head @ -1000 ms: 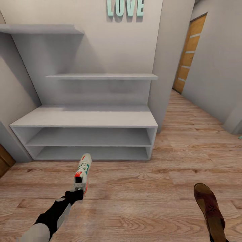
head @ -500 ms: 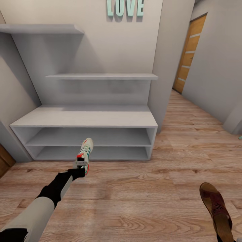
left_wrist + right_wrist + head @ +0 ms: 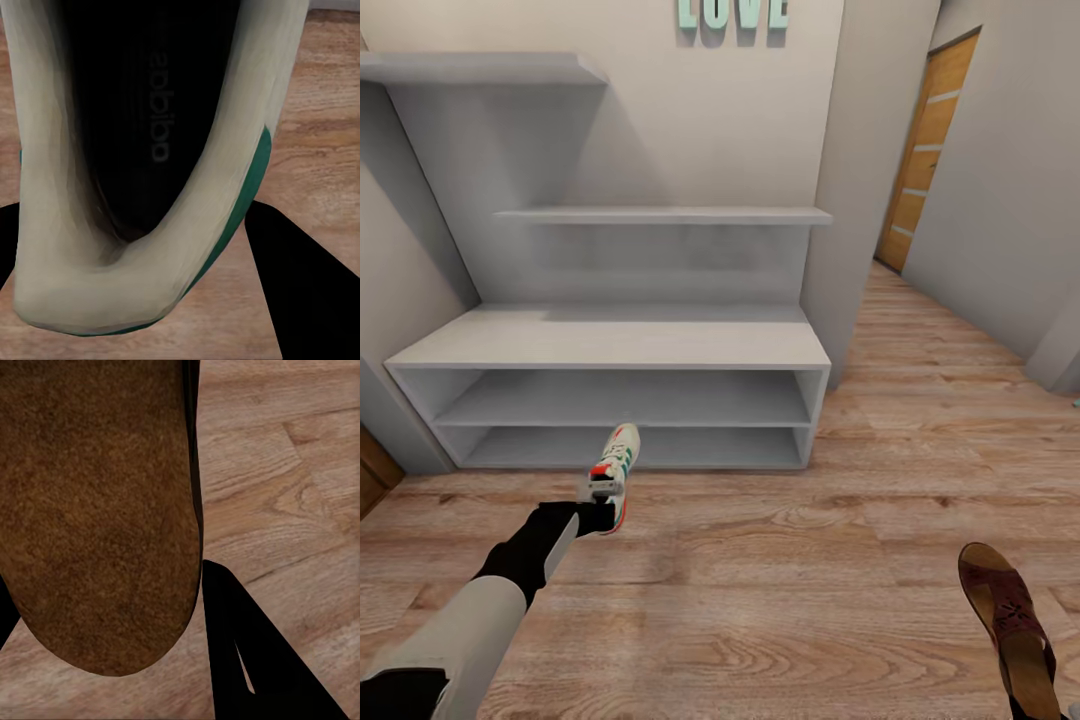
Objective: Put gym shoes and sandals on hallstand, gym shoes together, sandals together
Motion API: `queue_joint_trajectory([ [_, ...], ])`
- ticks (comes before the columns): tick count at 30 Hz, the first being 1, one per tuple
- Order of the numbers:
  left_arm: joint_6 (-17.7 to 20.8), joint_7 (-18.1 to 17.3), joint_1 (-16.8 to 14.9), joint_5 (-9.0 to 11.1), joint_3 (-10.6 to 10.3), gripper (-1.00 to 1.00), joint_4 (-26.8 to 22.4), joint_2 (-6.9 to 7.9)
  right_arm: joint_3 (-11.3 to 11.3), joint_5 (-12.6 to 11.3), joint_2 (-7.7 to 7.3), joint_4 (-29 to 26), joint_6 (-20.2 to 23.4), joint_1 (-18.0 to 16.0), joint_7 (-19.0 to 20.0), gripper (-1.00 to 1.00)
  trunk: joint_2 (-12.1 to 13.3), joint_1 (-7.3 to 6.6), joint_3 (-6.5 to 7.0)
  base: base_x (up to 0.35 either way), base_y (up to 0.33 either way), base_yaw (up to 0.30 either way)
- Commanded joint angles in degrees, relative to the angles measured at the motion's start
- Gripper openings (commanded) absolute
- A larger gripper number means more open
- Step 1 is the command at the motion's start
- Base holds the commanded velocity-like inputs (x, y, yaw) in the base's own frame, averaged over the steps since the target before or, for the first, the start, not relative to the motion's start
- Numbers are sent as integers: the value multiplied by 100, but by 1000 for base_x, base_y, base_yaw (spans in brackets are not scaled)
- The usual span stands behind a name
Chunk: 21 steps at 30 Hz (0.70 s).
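Left gripper (image 3: 600, 497): fingers clamped on the heel of the gym shoe (image 3: 614, 470), toe pointing ahead of the fingers at the hallstand (image 3: 610, 352).
Change: over the last second the shoe has risen and moved forward, close to the low shelves.
Right gripper: fingers clamped on a brown sandal (image 3: 1010, 628), carried above the corridor floor (image 3: 790, 560).
Meaning: both shoes are off the floor, neither yet racked.
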Motion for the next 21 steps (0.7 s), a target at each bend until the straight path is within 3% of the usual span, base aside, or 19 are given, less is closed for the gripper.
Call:
queue_joint_trajectory([
  [1,40,-6,-3,37,-10,-100,-9,9,-9,25,2,-16,34,-1,25,-100,-44,22,-32,0,0,0],
  [14,86,-14,-4,-4,-6,-100,-99,53,0,27,2,-16,34,-1,26,-100,-565,307,-384,0,0,0],
  [21,84,-5,0,-13,-6,-100,-164,46,5,33,19,-4,23,-1,21,-100,-565,307,-409,0,0,0],
])
